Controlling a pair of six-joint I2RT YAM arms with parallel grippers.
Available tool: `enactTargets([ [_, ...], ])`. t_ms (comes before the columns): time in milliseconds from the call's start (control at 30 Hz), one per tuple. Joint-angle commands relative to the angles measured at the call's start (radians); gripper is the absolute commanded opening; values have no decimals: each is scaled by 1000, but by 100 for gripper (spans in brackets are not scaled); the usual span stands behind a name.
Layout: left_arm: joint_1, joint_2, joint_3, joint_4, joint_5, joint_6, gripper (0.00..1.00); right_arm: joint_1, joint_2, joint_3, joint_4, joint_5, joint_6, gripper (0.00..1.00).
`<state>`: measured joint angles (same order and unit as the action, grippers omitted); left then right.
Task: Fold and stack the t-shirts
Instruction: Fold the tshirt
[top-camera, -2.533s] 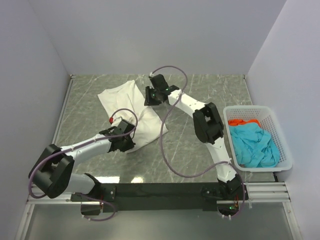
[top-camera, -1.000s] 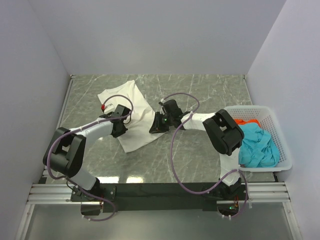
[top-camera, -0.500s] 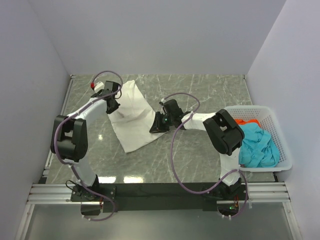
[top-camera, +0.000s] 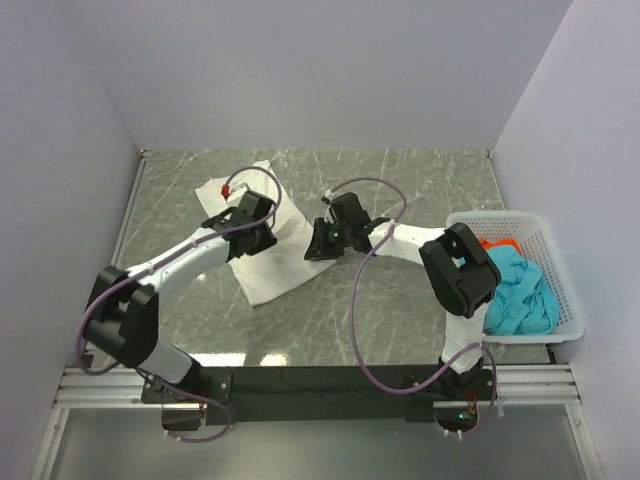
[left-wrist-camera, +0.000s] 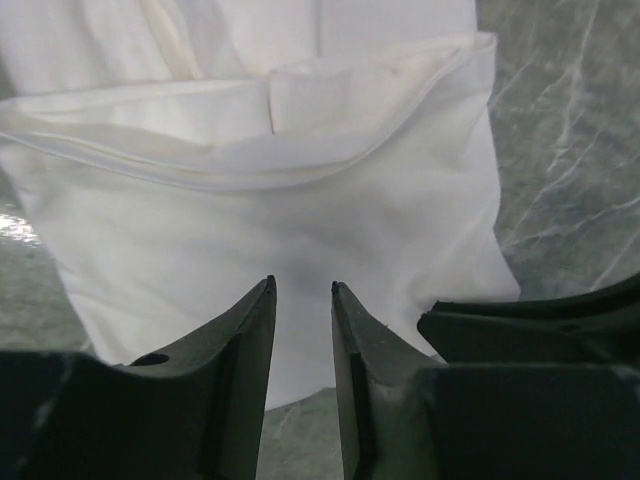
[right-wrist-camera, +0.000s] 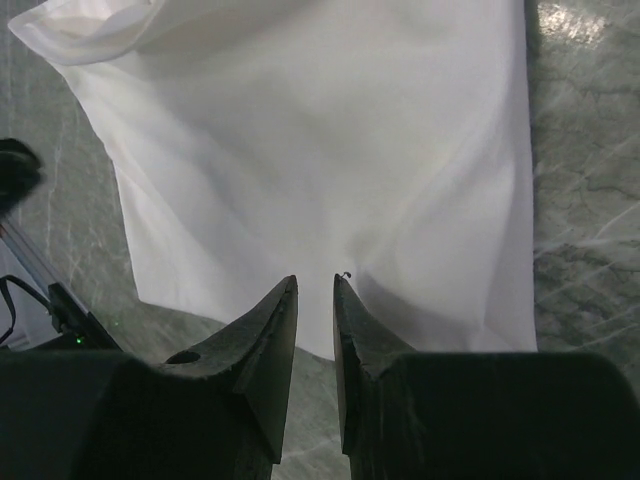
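The white t-shirt (top-camera: 272, 268) lies partly folded on the marble table, its red print hidden. It also fills the left wrist view (left-wrist-camera: 300, 200) and the right wrist view (right-wrist-camera: 330, 150). My left gripper (top-camera: 252, 238) hovers over the shirt's middle, with its jaws a little apart and nothing between them (left-wrist-camera: 302, 285). My right gripper (top-camera: 318, 243) is at the shirt's right edge, with its jaws narrowly apart and empty (right-wrist-camera: 316, 280). The teal t-shirt (top-camera: 515, 290) and the red-orange t-shirt (top-camera: 490, 242) lie crumpled in the basket.
The white mesh basket (top-camera: 566, 290) stands at the table's right edge. Grey walls close in the back and both sides. Purple cables loop over both arms. The right gripper's black body (left-wrist-camera: 530, 320) shows in the left wrist view.
The left gripper carried the shirt's left side up and over, narrowing the shirt, then moved back over its middle. The right gripper came from the far side to the shirt's right edge and stayed.
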<state>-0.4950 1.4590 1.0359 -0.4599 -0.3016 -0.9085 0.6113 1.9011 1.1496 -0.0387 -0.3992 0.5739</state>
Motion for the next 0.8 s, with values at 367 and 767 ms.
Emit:
enactTargets([
  [367, 4, 357, 240, 69, -33, 57, 22, -25, -37, -56, 26, 19, -6, 28],
  [767, 179, 574, 535, -6, -8, 154, 27, -57, -83, -50, 25, -19, -5, 28],
])
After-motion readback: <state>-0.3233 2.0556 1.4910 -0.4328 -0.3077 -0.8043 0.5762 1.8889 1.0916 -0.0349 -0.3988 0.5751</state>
